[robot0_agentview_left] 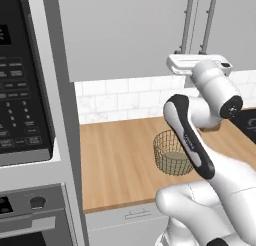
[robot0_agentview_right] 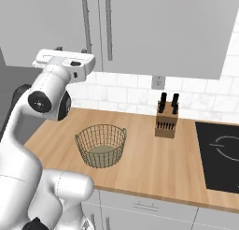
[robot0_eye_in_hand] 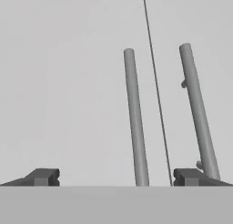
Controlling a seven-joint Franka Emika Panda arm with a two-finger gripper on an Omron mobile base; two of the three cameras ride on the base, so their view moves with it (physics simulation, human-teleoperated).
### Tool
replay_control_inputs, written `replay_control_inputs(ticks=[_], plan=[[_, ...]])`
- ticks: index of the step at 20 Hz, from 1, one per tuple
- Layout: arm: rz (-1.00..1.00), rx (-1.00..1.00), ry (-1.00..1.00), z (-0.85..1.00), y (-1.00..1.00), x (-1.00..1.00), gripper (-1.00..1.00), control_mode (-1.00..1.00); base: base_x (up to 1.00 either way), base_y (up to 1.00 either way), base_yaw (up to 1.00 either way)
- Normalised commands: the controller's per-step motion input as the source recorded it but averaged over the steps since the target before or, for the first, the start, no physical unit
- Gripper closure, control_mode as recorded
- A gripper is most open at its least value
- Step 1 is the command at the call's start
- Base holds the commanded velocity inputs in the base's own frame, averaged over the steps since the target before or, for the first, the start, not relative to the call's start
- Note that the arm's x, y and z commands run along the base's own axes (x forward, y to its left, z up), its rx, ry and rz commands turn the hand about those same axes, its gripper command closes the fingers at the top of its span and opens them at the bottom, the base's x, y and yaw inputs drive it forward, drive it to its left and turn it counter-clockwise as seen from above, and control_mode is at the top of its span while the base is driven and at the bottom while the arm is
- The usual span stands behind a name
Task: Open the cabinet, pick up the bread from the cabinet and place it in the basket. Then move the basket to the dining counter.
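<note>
Two doors, left base view: the cabinet [robot0_agentview_left: 120,30] fills the top middle of the frame and is shut; its long silver handle [robot0_agentview_left: 187,24] stands at the upper right, next to a like handle [robot0_agentview_left: 208,25] on the narrower door.
Hand, left base view: the white hand of the arm is raised right under the two handles, at the upper right; its tips are hidden here.
Basket, left base view: the basket [robot0_agentview_left: 171,153] sits on the wood worktop [robot0_agentview_left: 117,160], lower middle right, partly behind the arm.
Bread: it must be behind the shut door, so I cannot see it.
Doors, right base view: the same two handles hang at the top, left of middle, the cabinet handle [robot0_agentview_right: 86,24] on the left.
Basket, right base view: the basket [robot0_agentview_right: 100,145] stands low in the middle with nothing in it; a knife block [robot0_agentview_right: 167,119] stands well apart to its right.
Pincer, hand view: the gripper [robot0_eye_in_hand: 116,176] has its two dark tips far apart at the bottom edge, holding nothing.
Handles, hand view: the cabinet handle [robot0_eye_in_hand: 135,118] rises between the tips, a bit right of middle; the other handle [robot0_eye_in_hand: 196,111] is above the right tip.
Step in hand: I think this is the first step, reaching for the handle to open the cabinet.
Next move: the hand likely must go forward, put the cabinet handle between its tips, pinch it, then pull.
</note>
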Motion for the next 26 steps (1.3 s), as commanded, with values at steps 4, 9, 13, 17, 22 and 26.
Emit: replay_control_inputs(ticks=[4,9,13,17,22,26], plan=[[0.00,0.04,-0.14,0.02,-0.01,0.38,-1.00,-1.00,0.00,0.00,0.00],[0.00,0.00,-0.04,0.07,-0.22,0.26,-1.00,-1.00,0.00,0.00,0.00],[0.00,0.00,0.00,0.11,-0.36,0.37,-1.00,-1.00,0.00,0.00,0.00],[0.00,0.00,0.00,0.05,-0.06,0.25,-1.00,-1.00,0.00,0.00,0.00],[0.00,0.00,0.00,0.00,0.00,0.35,-1.00,-1.00,0.00,0.00,0.00],[0.00,0.00,0.00,0.00,0.00,0.31,-1.00,-1.00,0.00,0.00,0.00]])
